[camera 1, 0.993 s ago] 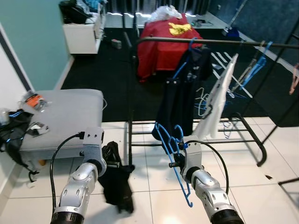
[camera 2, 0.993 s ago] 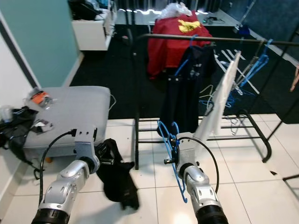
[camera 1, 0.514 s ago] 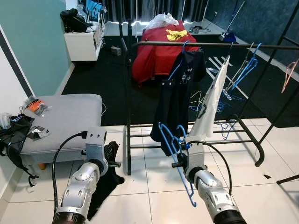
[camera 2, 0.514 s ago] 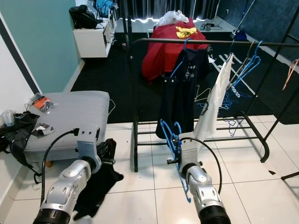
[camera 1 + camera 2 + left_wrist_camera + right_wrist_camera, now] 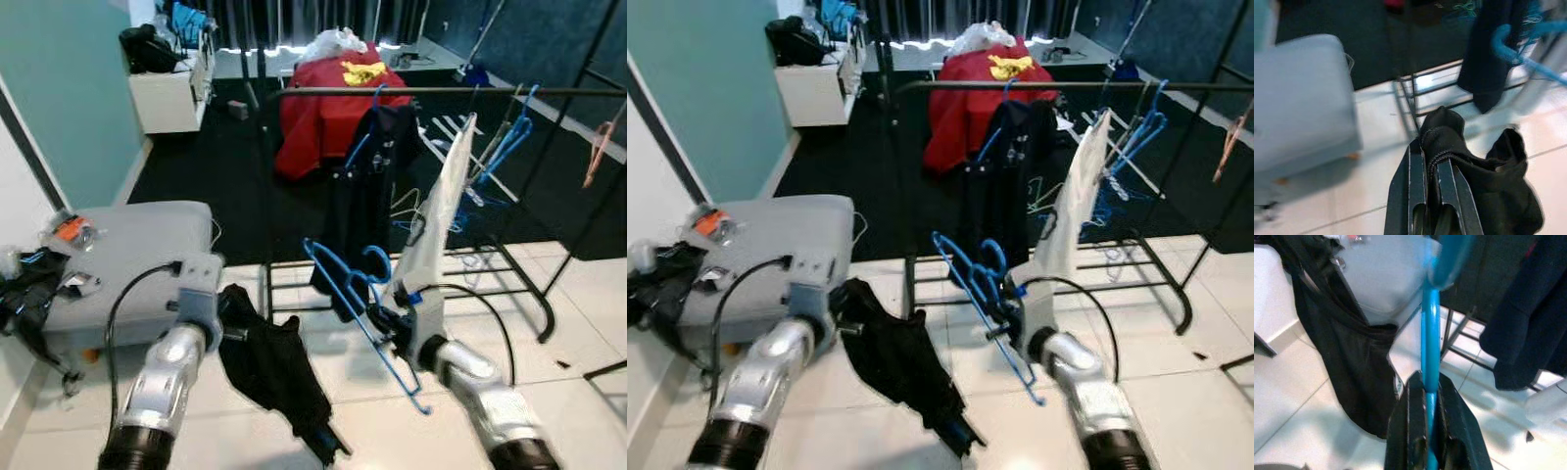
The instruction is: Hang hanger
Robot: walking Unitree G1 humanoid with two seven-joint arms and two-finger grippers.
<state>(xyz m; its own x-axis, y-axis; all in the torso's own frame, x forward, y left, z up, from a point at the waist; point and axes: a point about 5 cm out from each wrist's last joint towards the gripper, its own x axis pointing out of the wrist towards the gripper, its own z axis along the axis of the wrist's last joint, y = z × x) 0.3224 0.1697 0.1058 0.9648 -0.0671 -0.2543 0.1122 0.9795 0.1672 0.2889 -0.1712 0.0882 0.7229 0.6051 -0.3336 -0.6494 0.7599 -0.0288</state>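
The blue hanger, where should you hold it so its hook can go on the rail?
Probably on the sloping shoulder arm, just below the hook, coming from below. That is where the right gripper clamps the blue hanger. This leaves the curved hook free at the top, nearer the rail.

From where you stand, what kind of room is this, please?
Probably a bedroom or laundry corner in a home: a clothes rack with hanging clothes, a grey ottoman, and a white tiled floor beside dark carpet.
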